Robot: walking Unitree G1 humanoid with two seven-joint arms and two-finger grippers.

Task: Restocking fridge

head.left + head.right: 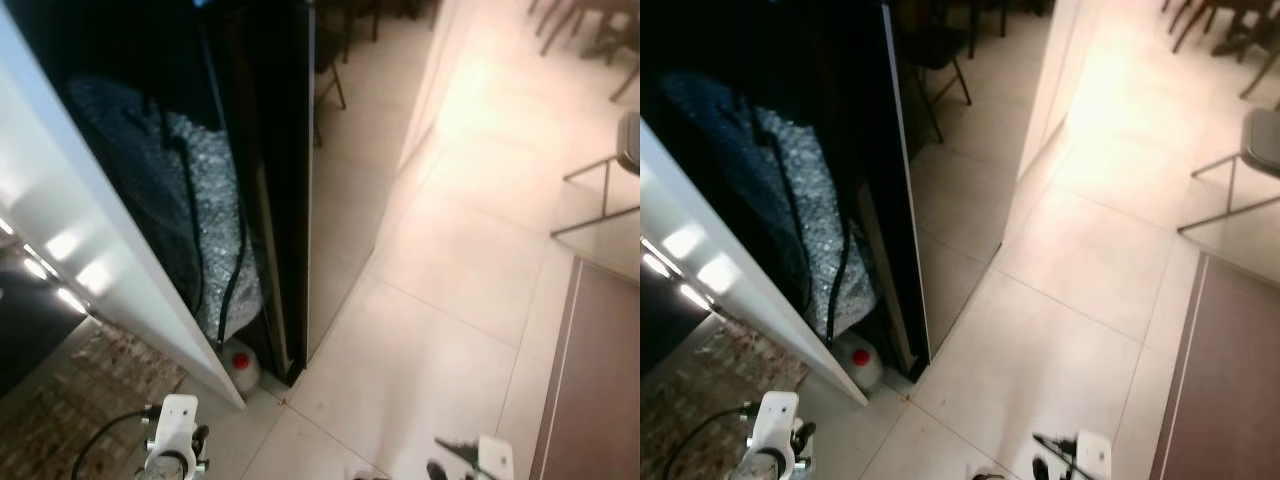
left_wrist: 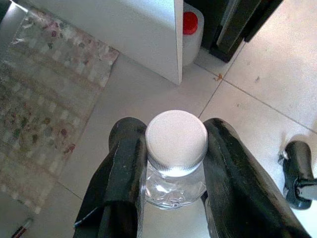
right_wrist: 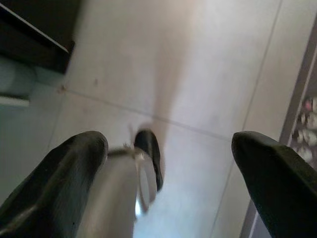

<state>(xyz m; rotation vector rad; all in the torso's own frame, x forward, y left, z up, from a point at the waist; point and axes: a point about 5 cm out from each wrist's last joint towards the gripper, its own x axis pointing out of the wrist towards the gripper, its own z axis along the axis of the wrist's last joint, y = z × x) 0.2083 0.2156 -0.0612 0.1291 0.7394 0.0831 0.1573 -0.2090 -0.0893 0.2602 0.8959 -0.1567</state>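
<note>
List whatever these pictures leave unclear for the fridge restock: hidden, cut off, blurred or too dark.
- Bottle in the left gripper: the white cap and black fingers hide its body and label in the left wrist view.
- White jug with a red cap: the white panel covers part of it in the eye views.
- Dark cavity: too dark to read contents.
- Right gripper: right wrist view is blurred.

Place: a lived-in home — the kitchen side of an open room.
Floor: large pale tiles with thin grout lines.
Appliance: a tall black fridge with a white panel beside it.
Rug: a patterned mat on the tiles.
Seating: metal chair legs — more dark ones at the far edge.
Oddment: a red-capped jug tucked at the fridge's foot.
</note>
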